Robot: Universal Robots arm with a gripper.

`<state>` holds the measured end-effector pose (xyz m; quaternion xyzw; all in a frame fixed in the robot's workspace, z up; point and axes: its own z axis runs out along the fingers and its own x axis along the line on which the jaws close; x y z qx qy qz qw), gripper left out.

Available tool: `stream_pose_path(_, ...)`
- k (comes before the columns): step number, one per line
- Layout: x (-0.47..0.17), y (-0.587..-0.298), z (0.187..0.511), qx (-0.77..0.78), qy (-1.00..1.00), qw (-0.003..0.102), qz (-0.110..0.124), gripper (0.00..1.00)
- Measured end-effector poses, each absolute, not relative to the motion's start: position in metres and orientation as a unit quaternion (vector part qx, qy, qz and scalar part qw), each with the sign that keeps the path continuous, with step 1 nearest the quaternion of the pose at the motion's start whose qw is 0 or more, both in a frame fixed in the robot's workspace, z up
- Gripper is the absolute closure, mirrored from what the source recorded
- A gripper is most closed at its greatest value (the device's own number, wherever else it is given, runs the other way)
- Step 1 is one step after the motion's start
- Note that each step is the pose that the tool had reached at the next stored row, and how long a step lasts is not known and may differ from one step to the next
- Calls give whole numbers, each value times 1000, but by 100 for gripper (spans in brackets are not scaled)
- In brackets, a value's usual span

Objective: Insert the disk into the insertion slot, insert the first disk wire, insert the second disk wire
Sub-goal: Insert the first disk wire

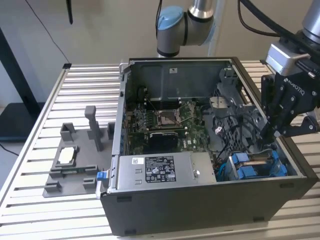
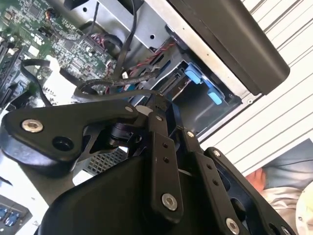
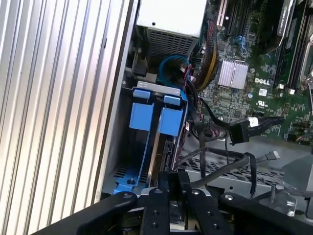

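The disk (image 3: pixel 164 152) stands on edge in the insertion slot (image 3: pixel 157 87), a grey metal cage at the case's corner, with its blue frame tabs (image 3: pixel 171 121) showing. In the exterior view the disk (image 1: pixel 255 167) sits low at the case's right end. My gripper (image 1: pixel 276 134) reaches down into that corner. In both wrist views its fingers (image 3: pixel 164 188) are drawn close together on a black disk wire, and the gripper (image 2: pixel 168 115) sits beside the cage (image 2: pixel 195 98). Two black wires run beside the cage, one with a flat plug (image 3: pixel 239 132) and one with a thinner plug (image 3: pixel 273 155).
The open computer case (image 1: pixel 200 210) lies on a slatted table (image 1: pixel 85 90). Inside are the motherboard (image 1: pixel 165 122) and a silver power-supply box (image 1: pixel 160 170). A grey fixture (image 1: pixel 70 157) stands at the exterior view's left. A second arm (image 1: pixel 175 25) hangs behind. A person's sleeve (image 2: pixel 288 181) is nearby.
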<state>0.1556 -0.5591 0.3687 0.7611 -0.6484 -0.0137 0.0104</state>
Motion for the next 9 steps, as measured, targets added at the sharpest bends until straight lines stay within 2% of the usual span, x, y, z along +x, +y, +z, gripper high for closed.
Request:
stream_pose_path(6,156,-559,367,737,-676,10,-15,81)
stream_pose_path(9,156,-560,366,734,-678,16,-21,81)
